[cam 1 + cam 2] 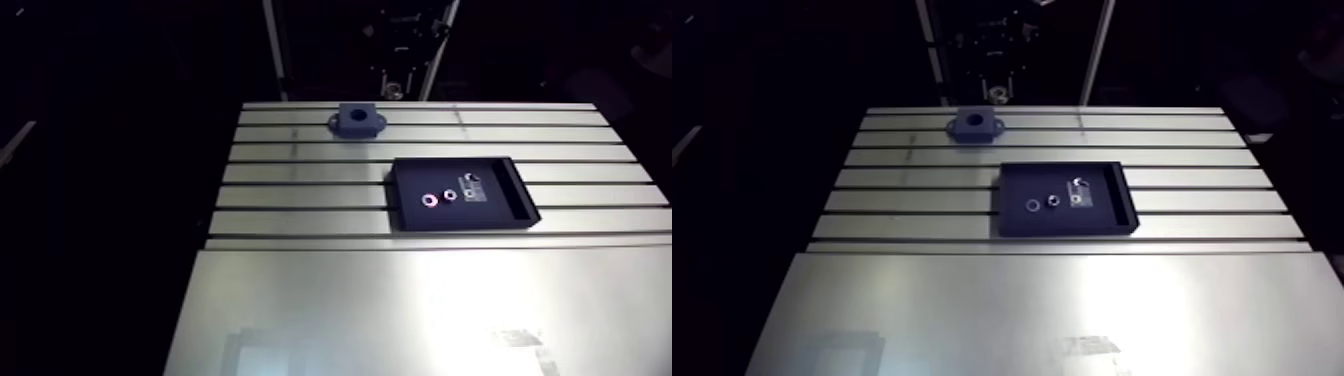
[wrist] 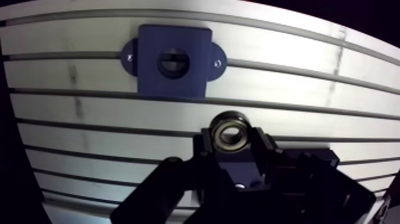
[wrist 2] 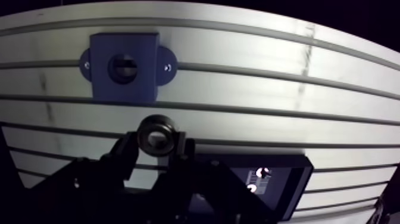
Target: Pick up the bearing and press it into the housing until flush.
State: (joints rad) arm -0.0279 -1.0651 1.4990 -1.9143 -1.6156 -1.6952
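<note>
In the wrist view my gripper (image 2: 231,148) is shut on the bearing (image 2: 230,132), a metal ring with a dark bore held upright between the two dark fingertips (image 2: 205,146). The blue housing (image 2: 172,59) is a square block with two screwed ears and an empty round bore. It sits on the slotted table ahead of the gripper and a little to one side, well apart from the bearing. The arm view shows the housing (image 1: 358,121) near the table's far edge.
A black tray (image 1: 465,224) lies on the slotted table (image 1: 300,190) near the housing, holding two small rings (image 1: 430,199) and a white-marked part (image 1: 475,188). In the wrist view the tray (image 3: 294,179) lies beside and behind the fingers. A smooth metal plate (image 1: 400,310) covers the near half of the table.
</note>
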